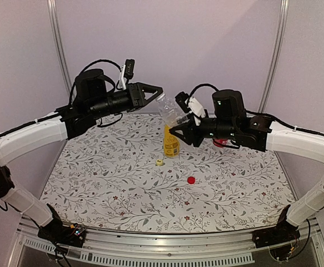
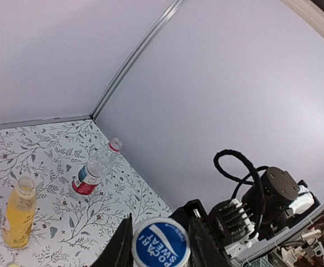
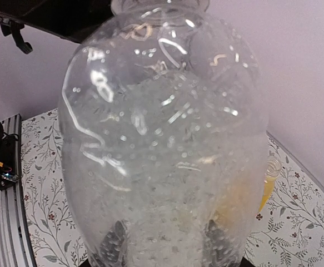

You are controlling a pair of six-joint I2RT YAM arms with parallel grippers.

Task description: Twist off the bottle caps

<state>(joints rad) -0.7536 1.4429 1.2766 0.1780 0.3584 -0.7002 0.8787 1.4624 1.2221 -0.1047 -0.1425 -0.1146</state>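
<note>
Top view: clear bottle [image 1: 170,110] held tilted in the air between the hands. Left hand [image 1: 158,93] at the neck end, right hand [image 1: 179,125] clamped round the lower body. Yellow cap [image 1: 159,162] and red cap [image 1: 191,179] lie loose on the table [image 1: 95,183], below both hands.

Left wrist: fingers [image 2: 119,251] pinched on the blue cap [image 2: 160,245], centred between them. Small and hard; grip by the rim.

Right wrist: bottle wall fills the view, fingers either side, seen through it. Likely light, thin, crushable. Hold low, not too tight.
</note>
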